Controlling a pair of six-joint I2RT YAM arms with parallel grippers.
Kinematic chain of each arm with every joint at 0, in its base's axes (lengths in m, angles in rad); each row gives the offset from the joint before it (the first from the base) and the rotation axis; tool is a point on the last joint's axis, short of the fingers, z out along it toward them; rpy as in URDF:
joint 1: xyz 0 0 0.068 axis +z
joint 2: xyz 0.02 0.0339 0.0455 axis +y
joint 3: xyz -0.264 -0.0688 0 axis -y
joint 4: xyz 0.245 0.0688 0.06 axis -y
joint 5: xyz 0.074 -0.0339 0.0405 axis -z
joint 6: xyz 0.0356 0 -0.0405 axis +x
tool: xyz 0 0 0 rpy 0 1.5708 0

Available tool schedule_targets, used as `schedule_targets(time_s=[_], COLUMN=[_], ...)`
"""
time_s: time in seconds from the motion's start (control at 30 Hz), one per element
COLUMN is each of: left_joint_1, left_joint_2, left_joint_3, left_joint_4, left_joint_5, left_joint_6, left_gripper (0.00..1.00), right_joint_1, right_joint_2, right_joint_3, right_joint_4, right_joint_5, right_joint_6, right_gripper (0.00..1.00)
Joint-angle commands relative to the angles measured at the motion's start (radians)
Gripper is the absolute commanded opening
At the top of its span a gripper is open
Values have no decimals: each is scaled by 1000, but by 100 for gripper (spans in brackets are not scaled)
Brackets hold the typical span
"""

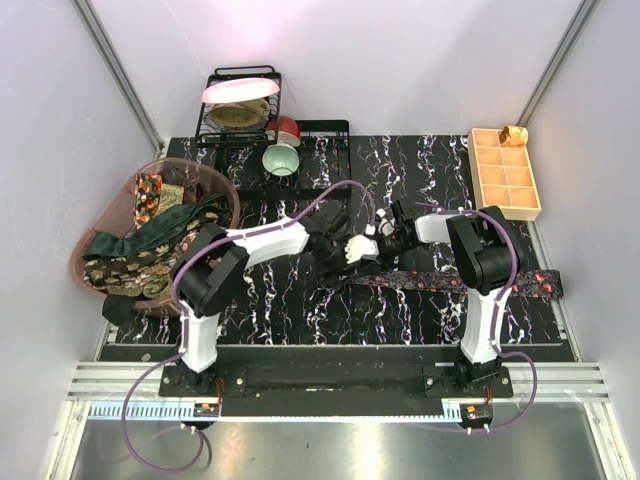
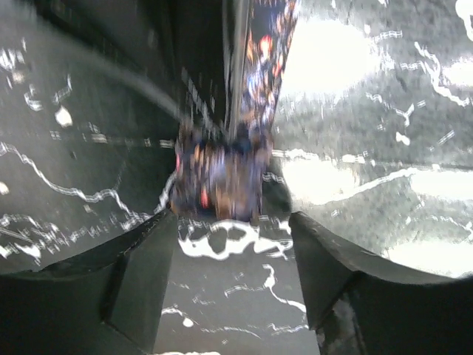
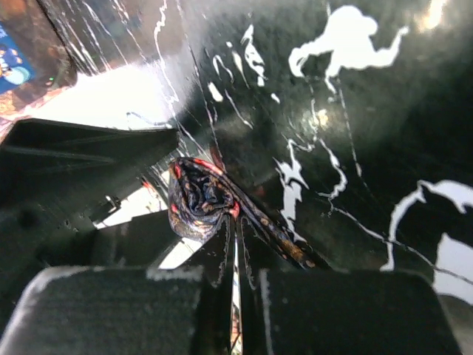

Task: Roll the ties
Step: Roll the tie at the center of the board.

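Closest to the left wrist lens: 2 dark fingers (image 2: pixel 140 288) of the left gripper (image 2: pixel 233 222), spread wide apart, gripping nothing, only bare marbled mat (image 2: pixel 236 296) between them. Just beyond the fingertips, blurred: a rolled-up end of the dotted tie (image 2: pixel 222 181). From that roll, 1 flat strip running straight away toward the top edge. Cannot tell whether the roll rests on the mat or hangs lifted.

Closest to the right wrist lens: 2 padded fingers (image 3: pixel 118 310) of the right gripper (image 3: pixel 236 277), pressed together, pinching a thin run of the dotted tie (image 3: pixel 198 198) at the seam between the pads. Just ahead of the tips, that same tie wound into a small loose coil, dark with red flecks.

Seen from above: 2 arm bases at the near edge, both arms bent inward, grippers nearly touching near the middle of the mat. From the meeting point, the unrolled length of the dotted tie (image 1: pixel 470 280) stretched flat to the right, ending near the mat's right edge. At far left, a pinkish basket (image 1: pixel 215 178) heaped with other ties (image 1: pixel 150 245), green and gold-patterned. At the back, a black dish rack (image 1: pixel 318 127) and a green bowl (image 1: pixel 282 160). At back right, a tan tray (image 1: pixel 505 170), well apart from the dotted tie.
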Motion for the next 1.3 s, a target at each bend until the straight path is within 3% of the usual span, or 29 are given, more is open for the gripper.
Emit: schedule_targets(time_s=[0.0, 0.37, 0.63, 0.77, 1.07, 1.27], left_joint_1=[49, 87, 86, 86, 59, 10], left_joint_2=[-65, -68, -5, 21, 17, 18], left_joint_3=[-70, -187, -176, -171, -170, -124], left_joint_4=[96, 367, 424, 432, 388, 236], left_joint_5=[95, 324, 356, 343, 243, 74], left_joint_6=[-64, -41, -93, -117, -78, -52], left_gripper=[71, 75, 73, 68, 41, 30], right_joint_1=[10, 25, 28, 28, 26, -12], right_joint_2=[-34, -51, -59, -62, -54, -101], right_joint_3=[23, 40, 29, 23, 27, 46], right_joint_4=[-69, -129, -121, -112, -100, -107], right_joint_5=[123, 235, 247, 244, 195, 73], right_joint_6=[-75, -146, -154, -152, -132, -92], right_gripper=[0, 0, 0, 0, 0, 24])
